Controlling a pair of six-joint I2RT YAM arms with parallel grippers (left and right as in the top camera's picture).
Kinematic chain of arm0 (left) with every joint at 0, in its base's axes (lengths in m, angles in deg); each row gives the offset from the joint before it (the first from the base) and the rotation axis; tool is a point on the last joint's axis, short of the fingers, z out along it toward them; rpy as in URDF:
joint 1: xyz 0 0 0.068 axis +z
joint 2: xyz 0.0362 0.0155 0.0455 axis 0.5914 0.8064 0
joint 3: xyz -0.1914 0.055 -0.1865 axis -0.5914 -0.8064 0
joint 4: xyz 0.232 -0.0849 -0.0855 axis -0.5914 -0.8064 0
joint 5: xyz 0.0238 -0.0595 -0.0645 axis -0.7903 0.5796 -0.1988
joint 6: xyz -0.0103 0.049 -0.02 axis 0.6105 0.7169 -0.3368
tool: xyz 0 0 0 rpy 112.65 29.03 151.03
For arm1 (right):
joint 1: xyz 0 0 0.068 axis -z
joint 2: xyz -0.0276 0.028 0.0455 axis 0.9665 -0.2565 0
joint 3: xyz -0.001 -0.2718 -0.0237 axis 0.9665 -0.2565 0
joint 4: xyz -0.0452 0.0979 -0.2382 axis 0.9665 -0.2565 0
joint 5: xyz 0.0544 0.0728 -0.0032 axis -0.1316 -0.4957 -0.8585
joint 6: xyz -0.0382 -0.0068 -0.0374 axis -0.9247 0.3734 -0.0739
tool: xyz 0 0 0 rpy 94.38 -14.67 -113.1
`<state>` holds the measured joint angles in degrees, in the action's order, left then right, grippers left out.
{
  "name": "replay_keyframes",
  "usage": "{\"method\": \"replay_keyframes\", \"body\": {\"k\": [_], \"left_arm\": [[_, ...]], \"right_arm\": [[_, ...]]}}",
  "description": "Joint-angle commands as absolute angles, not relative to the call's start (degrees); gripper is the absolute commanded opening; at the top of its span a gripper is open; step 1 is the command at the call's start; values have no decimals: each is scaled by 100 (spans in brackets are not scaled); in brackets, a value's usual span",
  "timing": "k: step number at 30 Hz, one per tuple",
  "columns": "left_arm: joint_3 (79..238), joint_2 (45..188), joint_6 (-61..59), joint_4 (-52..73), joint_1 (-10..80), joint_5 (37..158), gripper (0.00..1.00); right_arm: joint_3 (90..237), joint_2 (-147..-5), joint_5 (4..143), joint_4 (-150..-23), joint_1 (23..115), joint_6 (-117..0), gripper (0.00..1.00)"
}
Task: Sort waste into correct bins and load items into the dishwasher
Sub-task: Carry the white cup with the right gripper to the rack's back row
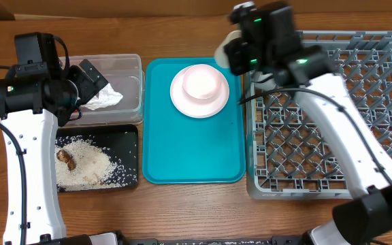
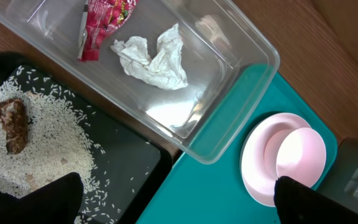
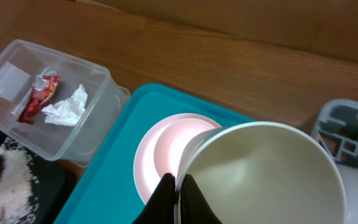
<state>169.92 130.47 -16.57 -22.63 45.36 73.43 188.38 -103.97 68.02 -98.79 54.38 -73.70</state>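
My right gripper (image 3: 179, 193) is shut on the rim of the small pale cup (image 3: 266, 174), one finger inside and one outside. It holds the cup (image 1: 220, 47) in the air over the far right corner of the teal tray, beside the grey dish rack (image 1: 332, 122). A pink bowl (image 1: 201, 82) sits on the pale-pink plate (image 1: 182, 102) on that tray. The left gripper (image 2: 179, 208) hangs open and empty above the clear tub (image 2: 229, 99), which holds the red wrapper (image 2: 104, 18) and the white napkin (image 2: 154, 56). Rice (image 2: 48, 143) and a brown lump (image 2: 11, 124) lie in the black tray (image 2: 135, 162).
The teal tray (image 1: 192, 150) lies between the two bins on the left and the dish rack on the right. The rack's upright pegs and raised walls (image 1: 318, 194) stand close to the right arm. Wooden tabletop (image 1: 182, 211) shows along the front.
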Motion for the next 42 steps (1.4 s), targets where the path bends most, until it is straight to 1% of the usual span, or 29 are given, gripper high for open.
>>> {"method": "replay_keyframes", "body": {"k": [1, 9, 12, 18, 21, 22, 32, 42], "left_arm": [[17007, 13090, -1545, -2252, 4551, 7382, 100], [17007, 13090, -1545, -2250, 4551, 7382, 100], [17007, 13090, -1545, -2252, 4551, 7380, 100], [17007, 13090, -1548, -2252, 4551, 7382, 100], [17007, 13090, -1548, -2252, 4551, 7382, 100], [17007, 13090, -1545, -2252, 4551, 7382, 100], [17007, 13090, -1545, -2252, 4551, 7382, 100], [17007, 13090, -1545, -2252, 4551, 7380, 100]], "right_arm": [[19018, -9944, 5568, -10120, 6107, -7188, 4], [19015, -9872, 4035, -10631, 7751, -7192, 4], [19013, -9874, 3858, -10800, 8286, -7195, 4], [18773, -9944, 3122, -10782, 9075, -7260, 4], [18707, -10143, 2387, -10751, 9405, -7400, 4], [18707, -10274, 1941, -10738, 9519, -7479, 4], [18703, -11656, -443, -10282, 9956, -7477, 4], [18644, -12709, -541, -10164, 10019, -7501, 4]]}}
